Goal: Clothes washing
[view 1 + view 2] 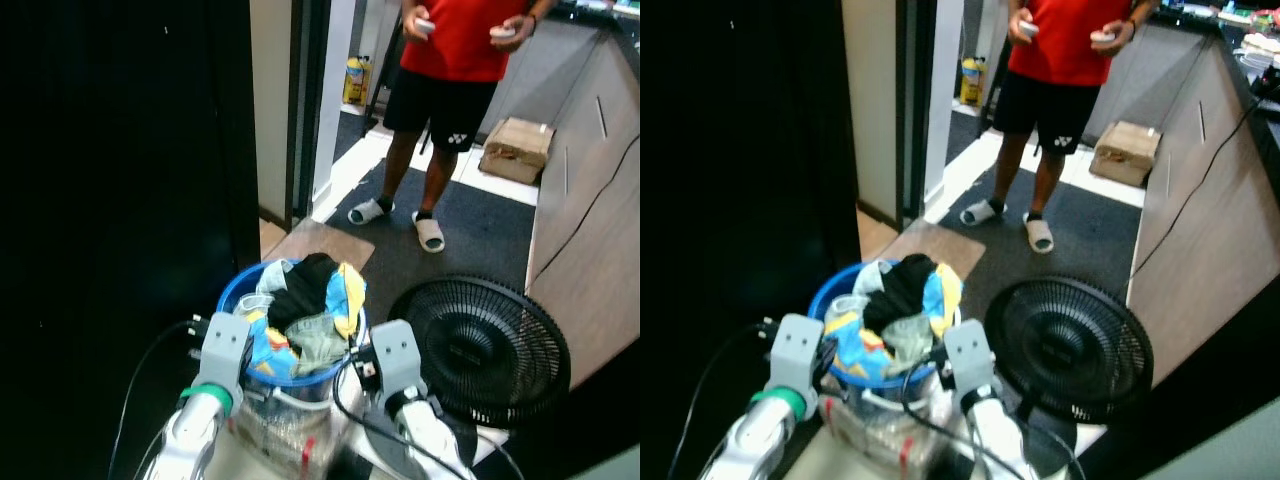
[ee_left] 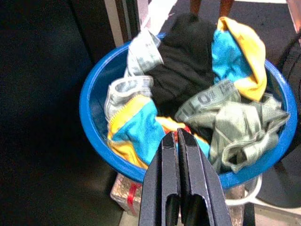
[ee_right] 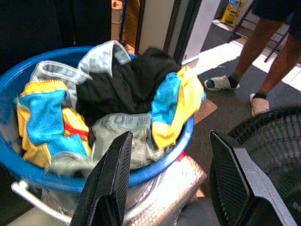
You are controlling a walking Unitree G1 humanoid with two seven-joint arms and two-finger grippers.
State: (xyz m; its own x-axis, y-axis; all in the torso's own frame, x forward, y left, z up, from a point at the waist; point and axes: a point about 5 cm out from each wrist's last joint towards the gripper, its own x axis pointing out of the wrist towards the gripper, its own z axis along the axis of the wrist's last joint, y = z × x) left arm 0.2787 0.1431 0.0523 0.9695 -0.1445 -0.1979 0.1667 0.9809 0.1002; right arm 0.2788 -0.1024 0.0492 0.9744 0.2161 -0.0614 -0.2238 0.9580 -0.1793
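So there's a blue tub sitting right in front of the robot, stuffed with clothes: a black piece in the middle, a couple of blue-and-yellow ones, a pale grey one and a greenish-grey one with lettering on its band. The tub rests on top of a clear plastic-wrapped bundle, its own white handle hanging below the rim.

The left hand hovers just over the near rim of the tub, its two black fingers pressed together with nothing between them. The right hand is at the tub's other near side, fingers spread wide apart and holding nothing, the rim and the clothes visible through the gap.

Just to the right of the tub a black fan stands on the floor. Further back a person in a red shirt, black shorts and pale slippers stands on a dark mat, holding something small in each hand. A cardboard box sits near a wood-look cabinet.
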